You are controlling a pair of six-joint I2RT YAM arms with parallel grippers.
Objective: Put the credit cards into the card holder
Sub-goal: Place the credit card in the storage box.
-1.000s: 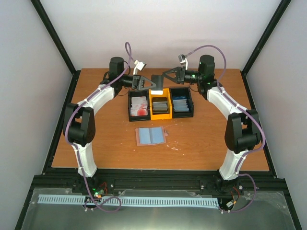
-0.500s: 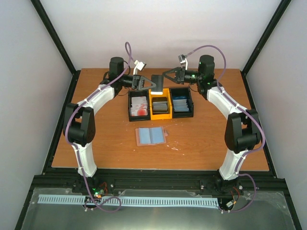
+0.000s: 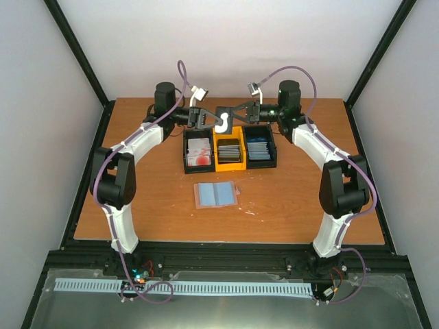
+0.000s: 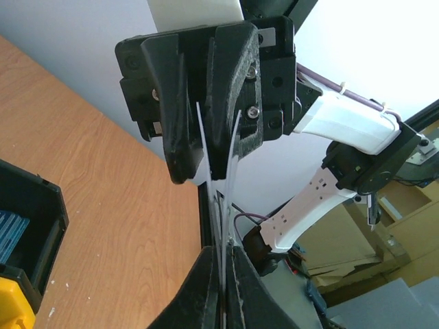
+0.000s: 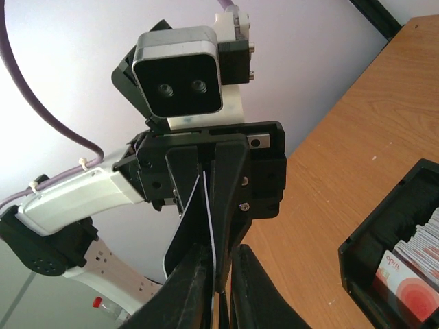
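Left gripper: clamped on thin cards, bottom centre
Right gripper: seemingly pinching the cards' far end, jaws nearly together

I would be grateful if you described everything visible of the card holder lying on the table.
The card holder is a flat, pale blue rectangle, apparently thin plastic, with a faint seam down its middle splitting it into two panels and a clearer strip along its right edge. It lies flat on the wooden table, nearer than the three bins and apart from them. Only the table touches it.
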